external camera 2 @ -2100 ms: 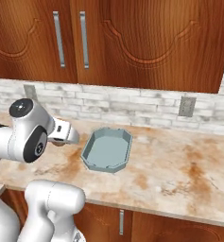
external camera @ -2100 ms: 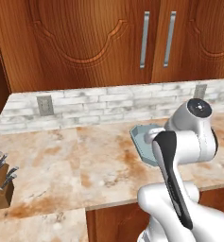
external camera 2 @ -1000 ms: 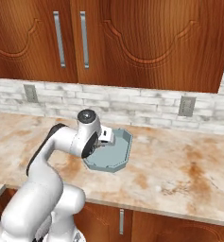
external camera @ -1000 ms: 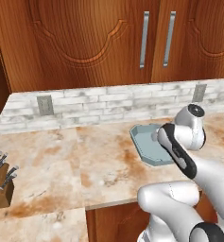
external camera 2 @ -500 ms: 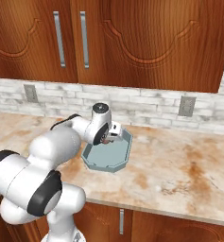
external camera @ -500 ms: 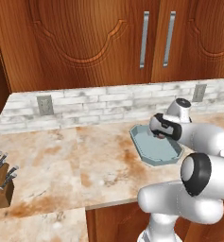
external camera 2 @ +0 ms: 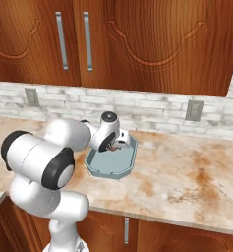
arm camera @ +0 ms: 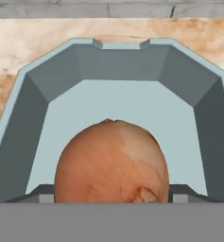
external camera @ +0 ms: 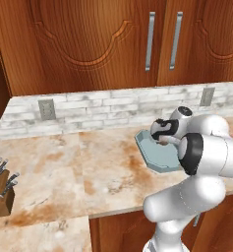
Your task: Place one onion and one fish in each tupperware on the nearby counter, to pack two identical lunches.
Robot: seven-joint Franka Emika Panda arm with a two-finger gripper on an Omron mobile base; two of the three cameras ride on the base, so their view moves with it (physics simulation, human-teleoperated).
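Note:
The blue-grey tupperware [arm camera: 118, 61] with cut corners lies on the beige stone counter [external camera: 88, 167], close to the brick backsplash. My gripper [arm camera: 111, 196] hangs low over its back half, shut on an orange-brown onion [arm camera: 111, 163] that sits between the fingers just above the tray floor. From the left base view the gripper [external camera: 162, 139] is over the tupperware [external camera: 155, 155], partly hidden by my own arm. The right base view puts the gripper [external camera 2: 119, 143] above the back half of the tupperware [external camera 2: 110, 166]. The inside of the tray is bare. No fish is in view.
A knife block [external camera: 0, 197] stands at the counter's near left. Wall outlets [external camera: 46, 108] sit in the backsplash, with wooden cupboards above. Open worktop [external camera 2: 187, 172] stretches to the right of the tray.
The arm has unfolded forward from near the base and brought the hand down over the tray, onion still gripped. The tray and camera have stayed put.

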